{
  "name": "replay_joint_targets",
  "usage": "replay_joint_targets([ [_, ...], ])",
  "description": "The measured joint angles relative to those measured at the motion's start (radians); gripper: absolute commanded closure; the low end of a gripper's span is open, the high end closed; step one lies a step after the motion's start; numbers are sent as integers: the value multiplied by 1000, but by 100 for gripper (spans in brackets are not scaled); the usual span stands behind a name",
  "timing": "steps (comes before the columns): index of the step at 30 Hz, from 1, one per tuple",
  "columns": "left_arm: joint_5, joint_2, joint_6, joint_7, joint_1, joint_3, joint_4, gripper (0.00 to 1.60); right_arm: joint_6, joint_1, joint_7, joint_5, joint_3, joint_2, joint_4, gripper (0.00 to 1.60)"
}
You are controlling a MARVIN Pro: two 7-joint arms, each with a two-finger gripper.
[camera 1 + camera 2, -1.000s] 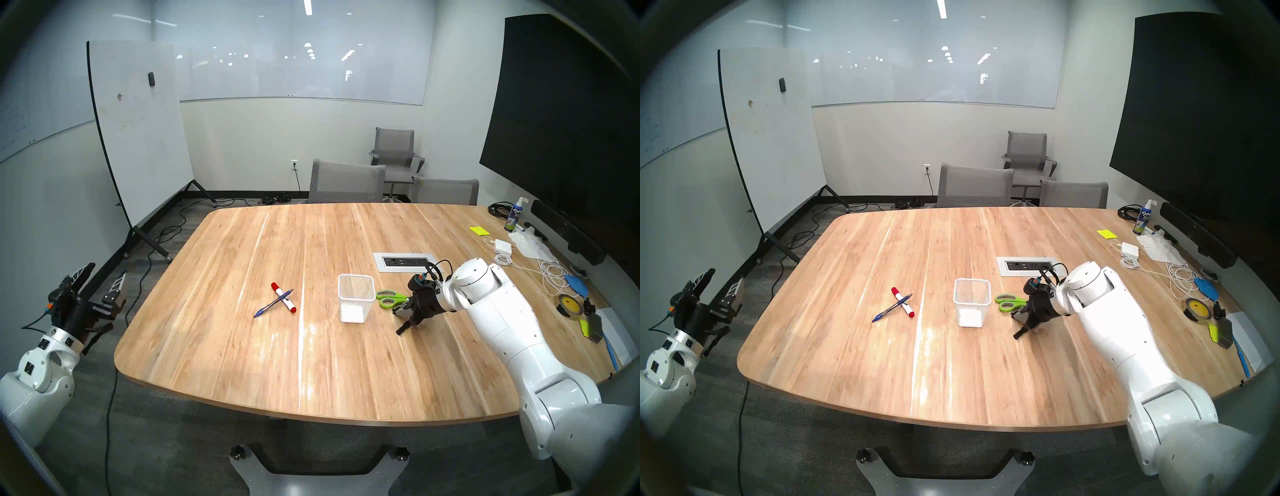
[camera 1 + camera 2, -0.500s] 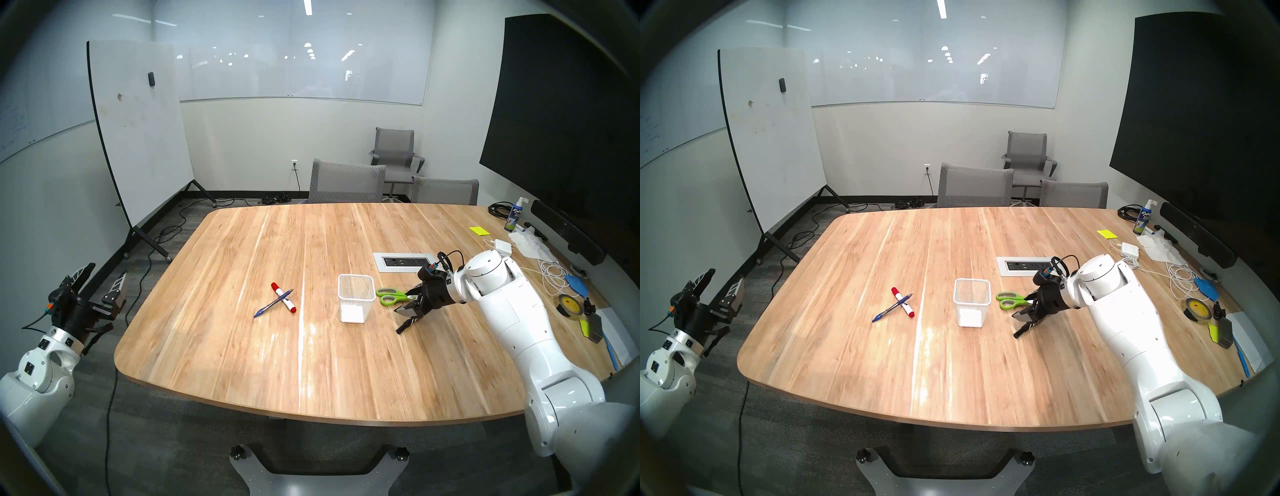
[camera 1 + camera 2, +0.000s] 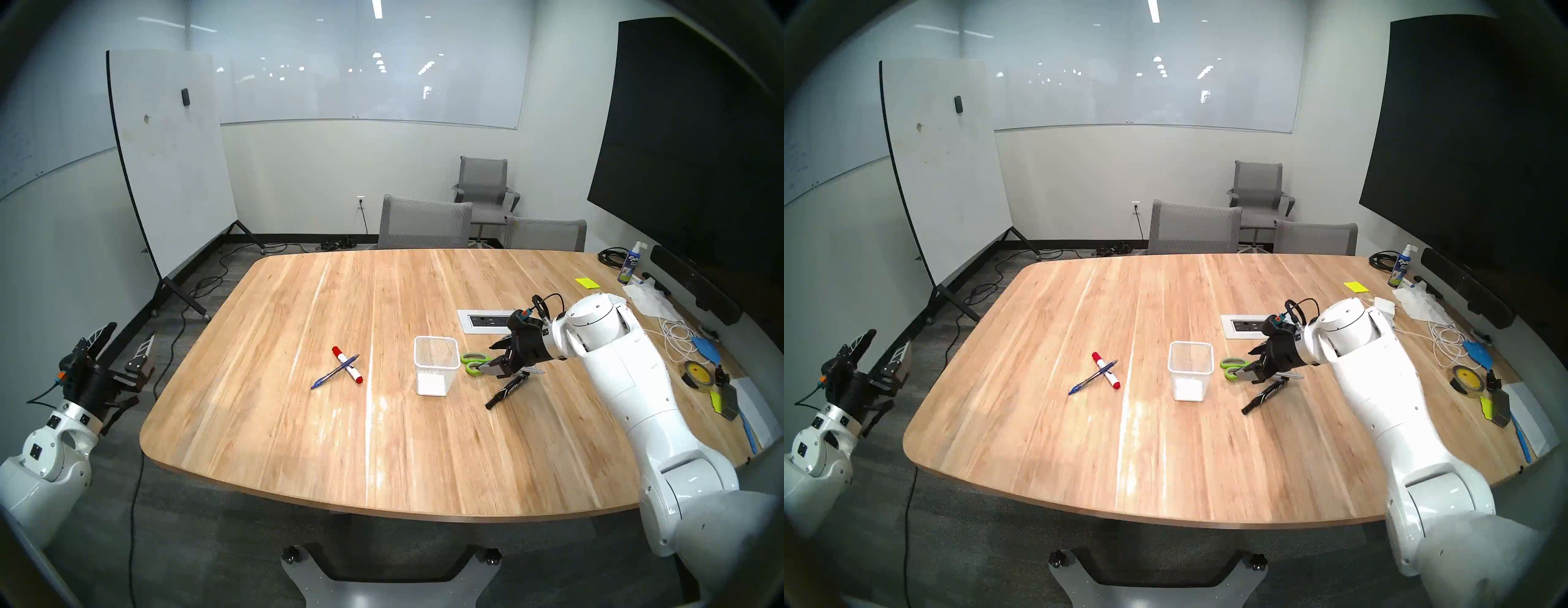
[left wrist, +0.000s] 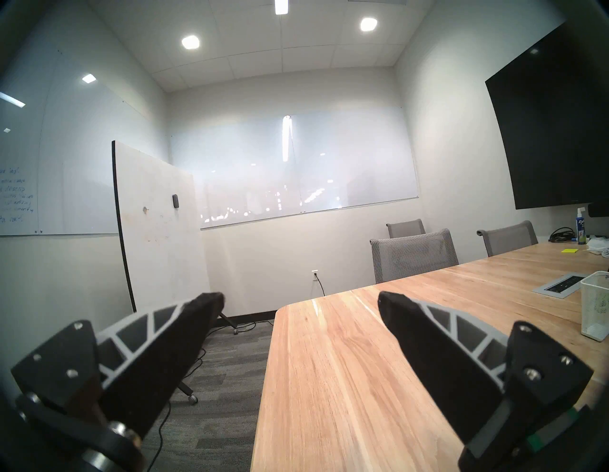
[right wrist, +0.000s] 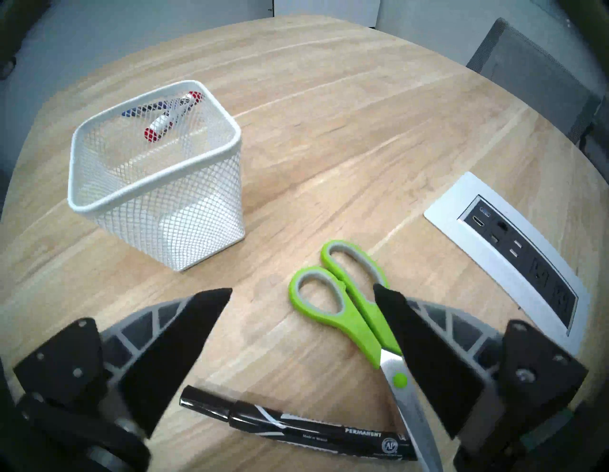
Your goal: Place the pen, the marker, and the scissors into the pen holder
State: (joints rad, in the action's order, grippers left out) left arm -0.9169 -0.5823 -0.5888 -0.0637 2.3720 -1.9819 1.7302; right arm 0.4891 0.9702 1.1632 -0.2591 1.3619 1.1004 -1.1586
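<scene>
The white mesh pen holder (image 3: 437, 373) (image 3: 1190, 373) (image 5: 155, 184) stands upright mid-table with nothing inside. Just right of it lie the green-handled scissors (image 3: 473, 363) (image 3: 1231, 368) (image 5: 342, 303), blades crossing over a black marker (image 3: 507, 390) (image 3: 1265, 397) (image 5: 296, 428). My right gripper (image 3: 494, 356) (image 3: 1250, 364) (image 5: 302, 290) hovers open above the scissors, one finger over their pivot, holding nothing. Left of the holder the blue pen (image 3: 335, 371) (image 3: 1093, 377) lies crossed over a white marker with red ends (image 3: 348, 365) (image 3: 1106, 370). My left gripper (image 3: 130, 332) (image 3: 889, 339) (image 4: 300, 296) is open, off the table's left edge.
A recessed power outlet panel (image 3: 494, 320) (image 5: 514, 250) sits just behind the right gripper. Cables, a tape roll (image 3: 695, 373) and a spray bottle (image 3: 630, 265) clutter the table's right side. Grey chairs (image 3: 424, 220) stand at the far edge, and a rolling whiteboard (image 3: 169, 161) at left.
The right gripper rose off the black marker and opened above the scissors, leaving the marker uncovered on the table. The left arm stayed still.
</scene>
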Motion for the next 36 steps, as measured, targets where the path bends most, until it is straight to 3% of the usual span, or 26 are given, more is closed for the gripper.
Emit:
replay_joint_targets([
  [22, 0, 0, 0, 0, 0, -1, 0, 0, -22, -10, -15, -83, -65, 9, 8, 0],
  [36, 0, 0, 0, 0, 0, -1, 0, 0, 48, 14, -6, -84, -54, 16, -37, 0],
])
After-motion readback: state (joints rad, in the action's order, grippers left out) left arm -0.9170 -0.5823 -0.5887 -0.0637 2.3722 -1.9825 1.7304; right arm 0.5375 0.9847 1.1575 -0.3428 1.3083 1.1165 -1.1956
